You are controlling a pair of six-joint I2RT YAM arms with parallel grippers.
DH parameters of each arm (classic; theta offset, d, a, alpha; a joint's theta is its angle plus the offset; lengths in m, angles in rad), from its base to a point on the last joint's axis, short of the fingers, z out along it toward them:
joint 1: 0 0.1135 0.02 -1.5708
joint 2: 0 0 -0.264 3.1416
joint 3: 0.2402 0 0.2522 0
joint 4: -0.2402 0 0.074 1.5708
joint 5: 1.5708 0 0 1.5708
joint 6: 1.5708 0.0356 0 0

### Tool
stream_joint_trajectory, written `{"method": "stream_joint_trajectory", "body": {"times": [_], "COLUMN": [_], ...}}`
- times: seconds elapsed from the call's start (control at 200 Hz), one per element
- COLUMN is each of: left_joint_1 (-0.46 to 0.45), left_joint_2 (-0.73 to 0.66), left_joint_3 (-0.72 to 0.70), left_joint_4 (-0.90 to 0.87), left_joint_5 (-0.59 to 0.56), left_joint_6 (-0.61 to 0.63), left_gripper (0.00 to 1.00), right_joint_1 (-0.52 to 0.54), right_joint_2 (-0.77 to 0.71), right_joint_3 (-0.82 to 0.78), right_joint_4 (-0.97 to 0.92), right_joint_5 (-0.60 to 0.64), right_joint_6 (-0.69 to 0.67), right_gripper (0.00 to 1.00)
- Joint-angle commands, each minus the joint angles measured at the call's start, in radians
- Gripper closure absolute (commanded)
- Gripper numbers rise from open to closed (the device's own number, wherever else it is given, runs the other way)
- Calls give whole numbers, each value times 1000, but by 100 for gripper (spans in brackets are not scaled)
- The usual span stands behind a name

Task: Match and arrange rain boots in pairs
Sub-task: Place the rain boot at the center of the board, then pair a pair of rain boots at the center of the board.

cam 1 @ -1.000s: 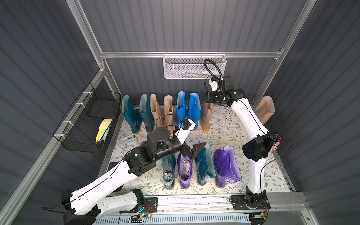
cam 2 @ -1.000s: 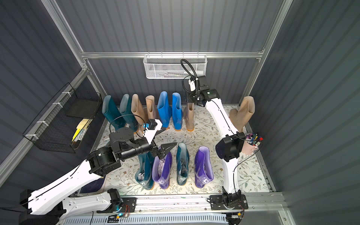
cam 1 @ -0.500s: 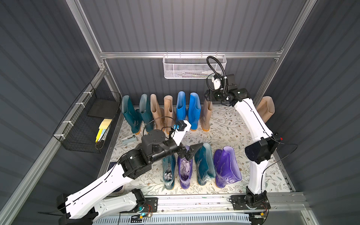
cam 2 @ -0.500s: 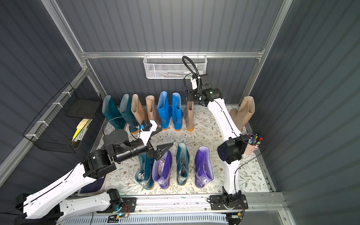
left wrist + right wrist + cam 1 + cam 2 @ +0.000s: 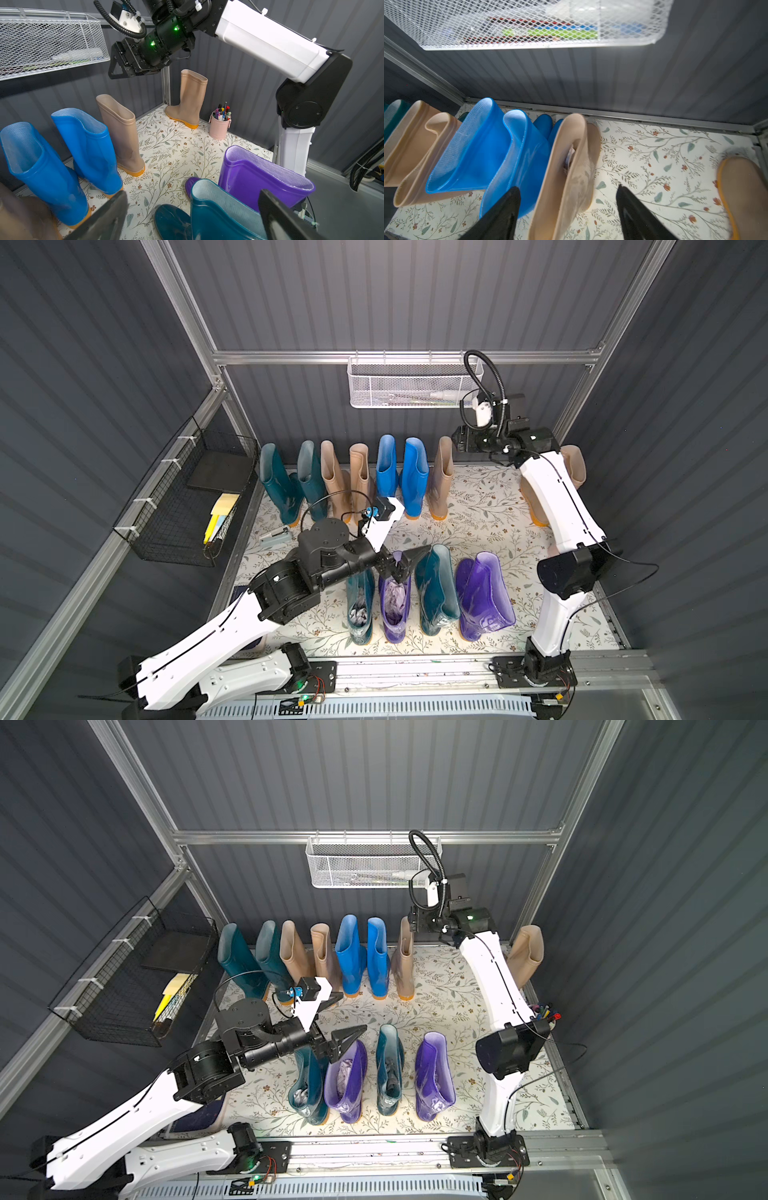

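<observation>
On the floral counter (image 5: 478, 506), both top views: seven rain boots (image 5: 413, 472) (image 5: 376, 952) line the back wall, four stand in front. Left wrist view: left jaws wide apart over a teal boot (image 5: 218, 209). Right wrist view: right jaws apart above the end beige boot (image 5: 571, 166).

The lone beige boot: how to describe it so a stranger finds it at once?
Follow the back wall to the corner on the robot's right. A beige boot stands upright there beside a pink cup of pens. The other beige boots stand lined up along the wall; this one stands alone.
</observation>
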Motion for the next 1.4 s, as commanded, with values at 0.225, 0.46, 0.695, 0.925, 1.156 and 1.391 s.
{"method": "stream_joint_trajectory", "body": {"times": [0.225, 0.46, 0.695, 0.925, 1.156, 1.391], "left_joint_1": [-1, -1, -1, -1, -1, -2], "left_joint_2": [-1, 12, 19, 35, 18, -4], "left_joint_3": [1, 14, 17, 20, 5, -8], "left_joint_4": [-8, -13, -13, -4, -7, -18], "left_joint_5": [-5, 3, 6, 8, 5, -5], "left_joint_6": [-5, -5, -3, -1, -9, -18], "left_gripper": [1, 1, 0, 1, 0, 1], "right_joint_1": [-165, -287, -385, -427, -443, -468], "right_joint_2": [-170, -252, -309, -333, -321, -314], "right_joint_3": [-211, -320, -416, -468, -464, -488], "right_joint_4": [63, 81, 101, 135, 131, 138], "right_joint_5": [1, 7, -4, -29, 9, 78], "right_joint_6": [12, 6, 35, 62, 73, 85], "right_gripper": [20, 18, 16, 14, 13, 13]}}
